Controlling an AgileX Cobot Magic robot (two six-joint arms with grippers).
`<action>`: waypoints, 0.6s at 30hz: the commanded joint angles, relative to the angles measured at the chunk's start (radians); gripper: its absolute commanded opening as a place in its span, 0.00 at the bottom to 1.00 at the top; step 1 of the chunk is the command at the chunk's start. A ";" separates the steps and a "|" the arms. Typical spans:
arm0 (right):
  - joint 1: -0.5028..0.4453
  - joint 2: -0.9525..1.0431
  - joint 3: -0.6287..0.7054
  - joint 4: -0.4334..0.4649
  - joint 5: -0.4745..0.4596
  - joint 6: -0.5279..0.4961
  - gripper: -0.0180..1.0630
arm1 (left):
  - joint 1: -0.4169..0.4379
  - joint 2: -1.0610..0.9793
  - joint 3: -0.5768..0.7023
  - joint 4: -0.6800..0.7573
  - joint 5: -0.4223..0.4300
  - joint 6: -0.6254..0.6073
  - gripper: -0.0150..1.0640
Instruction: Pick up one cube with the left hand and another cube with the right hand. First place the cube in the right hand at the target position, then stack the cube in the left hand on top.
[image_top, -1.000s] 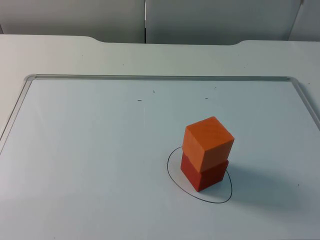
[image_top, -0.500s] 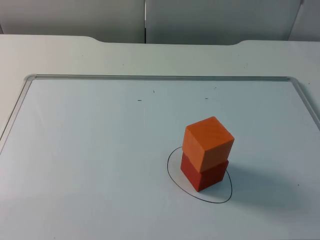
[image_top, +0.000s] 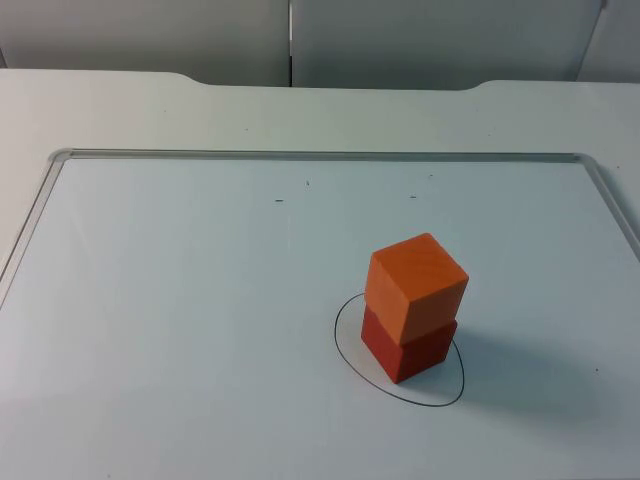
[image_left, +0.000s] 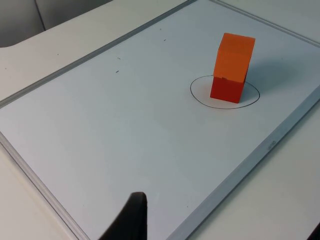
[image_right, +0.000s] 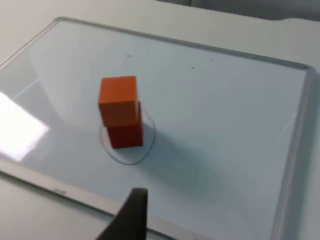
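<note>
An orange cube (image_top: 415, 285) sits stacked on a red cube (image_top: 410, 352), turned slightly against it. The stack stands inside a thin black drawn circle (image_top: 441, 386) on the whiteboard (image_top: 200, 300). From the left wrist view the orange cube (image_left: 234, 56) and red cube (image_left: 226, 89) stand far ahead of my left gripper (image_left: 223, 228), which is open and holds nothing. The right wrist view has the orange cube (image_right: 118, 97) on the red cube (image_right: 125, 135), well ahead of my right gripper (image_right: 222, 232), also open and empty. Both arms wait drawn back from the stack.
The whiteboard has a raised metal frame (image_top: 310, 155) with rounded corners, lying on the white table (image_top: 120, 110). A grey partition wall (image_top: 400, 40) closes the far side. A few small marks (image_top: 279, 200) dot the board.
</note>
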 joint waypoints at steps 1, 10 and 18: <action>-0.089 -0.004 0.006 0.001 -0.006 -0.008 0.99 | 0.000 -0.004 0.003 -0.004 -0.014 -0.005 0.98; -0.332 -0.004 0.006 0.001 -0.006 -0.008 0.99 | 0.080 -0.004 0.003 -0.004 -0.014 -0.005 0.98; -0.407 -0.004 0.006 0.001 -0.006 -0.008 0.99 | 0.222 -0.004 0.003 -0.004 -0.014 -0.005 0.98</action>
